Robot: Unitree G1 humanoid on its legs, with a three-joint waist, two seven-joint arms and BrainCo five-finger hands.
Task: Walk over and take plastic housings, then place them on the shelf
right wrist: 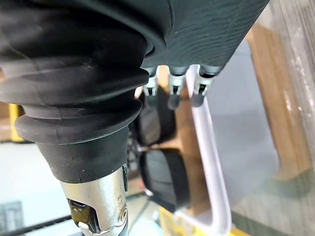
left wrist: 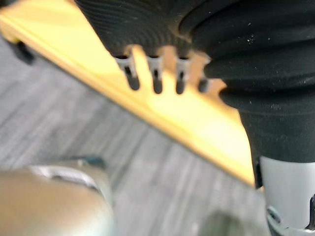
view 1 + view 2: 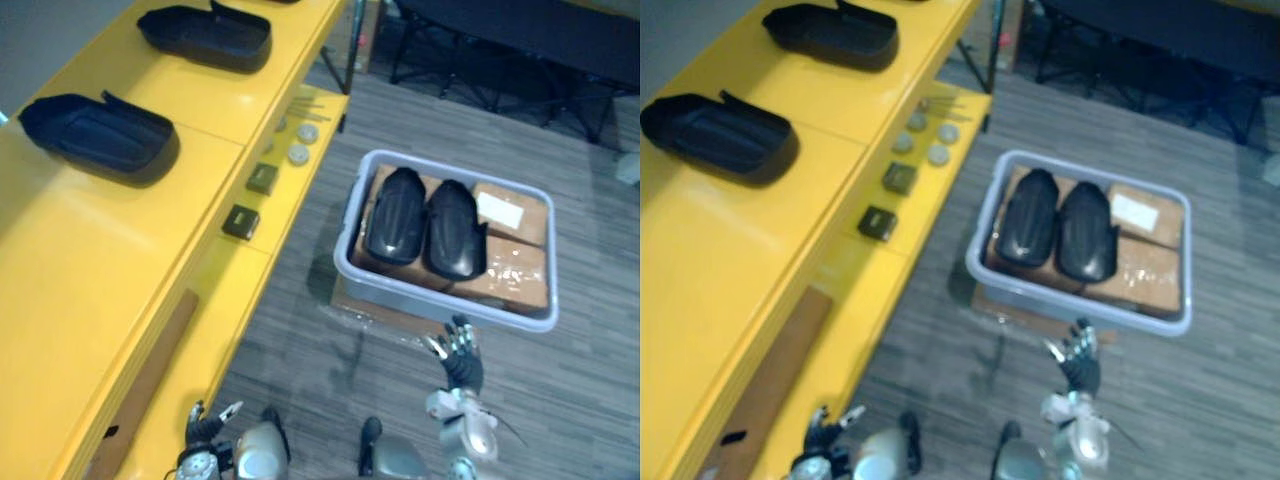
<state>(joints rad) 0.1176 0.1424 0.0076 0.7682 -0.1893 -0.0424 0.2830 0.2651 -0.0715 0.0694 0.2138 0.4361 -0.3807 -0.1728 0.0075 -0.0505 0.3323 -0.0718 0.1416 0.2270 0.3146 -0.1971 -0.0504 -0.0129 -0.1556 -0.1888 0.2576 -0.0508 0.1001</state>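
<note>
Progress: partway, judging by the count. At least three black, tub-shaped plastic housings [image 3: 100, 135] [image 3: 205, 35] sit open side up on the top of the long yellow shelf [image 3: 80, 260], well apart from each other. Two more glossy black plastic housings [image 3: 393, 215] [image 3: 455, 230] lie side by side, domed side up, on brown cardboard boxes [image 3: 510, 265] inside the pale grey plastic bin [image 3: 400, 288] on the floor next to the shelf. Right hand [image 3: 458, 352] hovers just short of the bin's near rim, fingers [image 1: 172, 93] loosely extended and spread, holding nothing; its wrist view looks past the fingertips at the rim and both binned housings. Left hand [image 3: 208, 420] hangs low beside the shelf's front edge, fingers [image 2: 156, 78] straight and empty, nothing in the palm. The lower ledge of the shelf carries clutter unrelated to the job: two small dark square blocks [image 3: 240, 221] [image 3: 262, 178] and a few round grey discs [image 3: 298, 153]; a flat brown board [image 3: 150, 380] lies along the near end. Judgement: more than half the visible housings are placed and two are left to take. Step in hand looks like the approach to the bin, with no grasp yet made. The free shelf top nearer the robot looks adequate for both.
</note>
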